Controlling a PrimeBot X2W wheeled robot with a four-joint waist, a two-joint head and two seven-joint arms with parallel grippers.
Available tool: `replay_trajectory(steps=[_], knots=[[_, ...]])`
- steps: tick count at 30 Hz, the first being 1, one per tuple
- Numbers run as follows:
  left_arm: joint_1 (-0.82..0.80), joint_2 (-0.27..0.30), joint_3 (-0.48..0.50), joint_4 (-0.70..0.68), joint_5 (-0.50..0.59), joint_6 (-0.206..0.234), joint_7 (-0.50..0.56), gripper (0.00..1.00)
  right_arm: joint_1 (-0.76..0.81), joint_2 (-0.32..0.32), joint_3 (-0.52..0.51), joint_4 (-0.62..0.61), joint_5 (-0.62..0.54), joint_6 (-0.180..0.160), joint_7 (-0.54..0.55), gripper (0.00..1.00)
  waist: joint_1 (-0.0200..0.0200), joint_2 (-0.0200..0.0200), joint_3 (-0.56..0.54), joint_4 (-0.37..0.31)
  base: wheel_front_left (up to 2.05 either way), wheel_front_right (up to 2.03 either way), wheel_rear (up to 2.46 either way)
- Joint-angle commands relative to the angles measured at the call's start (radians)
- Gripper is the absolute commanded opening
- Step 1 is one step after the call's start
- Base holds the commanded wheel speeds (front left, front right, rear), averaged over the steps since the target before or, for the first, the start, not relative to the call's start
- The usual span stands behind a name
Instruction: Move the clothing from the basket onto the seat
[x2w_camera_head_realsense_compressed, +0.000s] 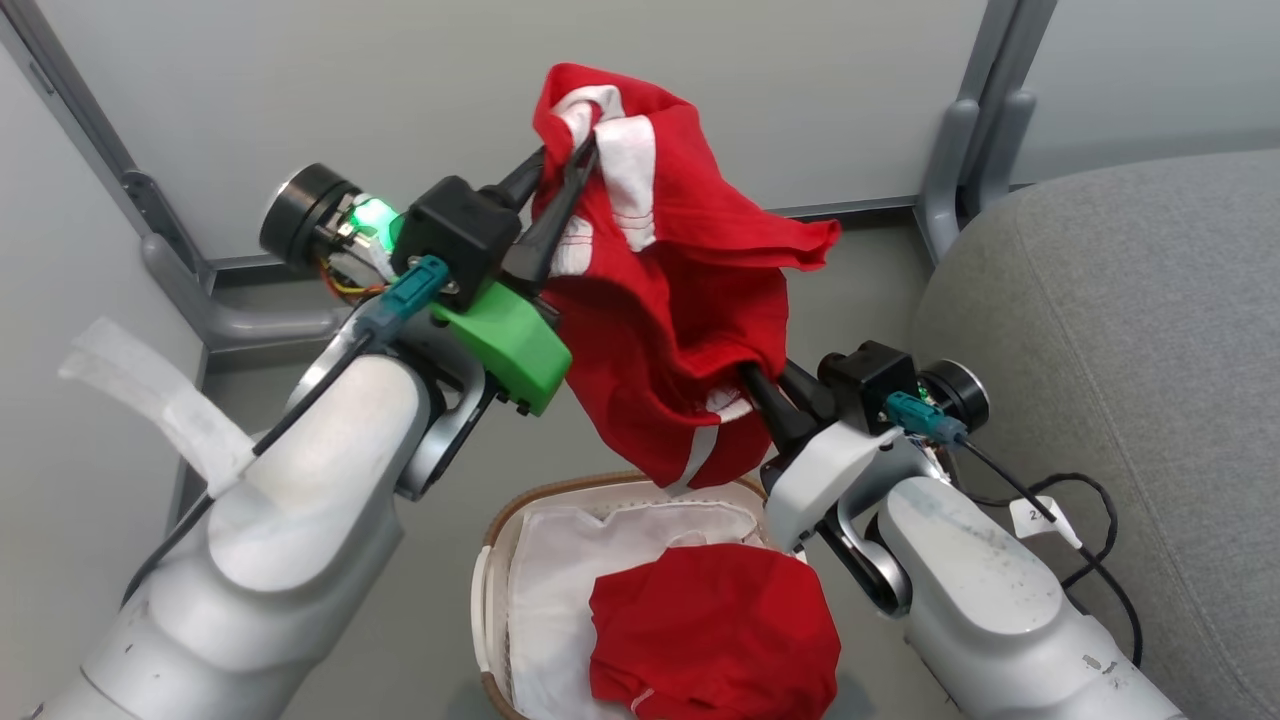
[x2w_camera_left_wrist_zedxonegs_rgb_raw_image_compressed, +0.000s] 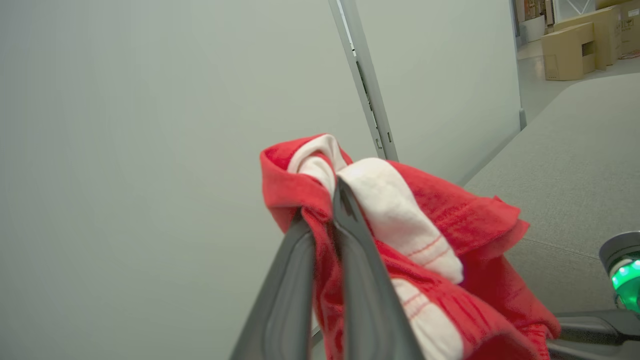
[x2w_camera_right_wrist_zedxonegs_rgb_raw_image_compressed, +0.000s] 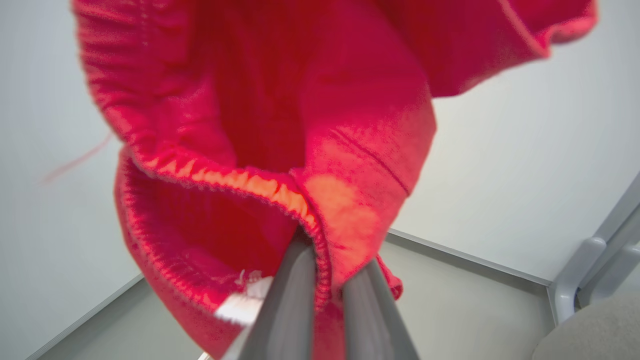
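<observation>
One red garment (x2w_camera_head_realsense_compressed: 690, 300) hangs above the basket (x2w_camera_head_realsense_compressed: 497, 545), clenched at both ends: left tool (x2w_camera_head_realsense_compressed: 568, 152) on its top, right tool (x2w_camera_head_realsense_compressed: 762, 385) on its elastic waistband. Seat (x2w_camera_head_realsense_compressed: 1120, 330) lies right of the basket, right tool's side; swing likely goes that way. Second garment (x2w_camera_head_realsense_compressed: 715, 630) lies in the basket.

You are facing pale grey partition panels (x2w_camera_head_realsense_compressed: 450, 90), which are meeting at grey metal posts (x2w_camera_head_realsense_compressed: 990, 100) whose feet are resting on a smooth grey floor (x2w_camera_head_realsense_compressed: 870, 300); even light is falling, and cardboard boxes (x2w_camera_left_wrist_zedxonegs_rgb_raw_image_compressed: 570, 50) are standing far beyond.
</observation>
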Motion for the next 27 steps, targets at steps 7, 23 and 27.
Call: replay_trajectory(steps=[7,23,27], knots=[[0.107,0.018,0.045,0.055,-0.059,0.040,-0.081,1.00,0.016,-0.005,-0.062,-0.057,-0.038,-0.001,-0.002,0.00,0.0000,0.0000,0.020,-0.029,0.00,0.00,0.00],[0.341,-0.003,0.026,0.099,-0.132,0.054,-0.178,1.00,0.031,-0.004,-0.287,-0.098,-0.161,-0.001,-0.002,0.00,0.0000,0.0000,0.042,-0.053,0.00,0.00,0.00],[0.374,-0.014,0.022,0.105,-0.135,0.059,-0.191,1.00,0.043,-0.005,-0.331,-0.106,-0.186,-0.001,-0.002,0.00,0.0000,0.0000,0.051,-0.073,0.00,0.00,0.00]])
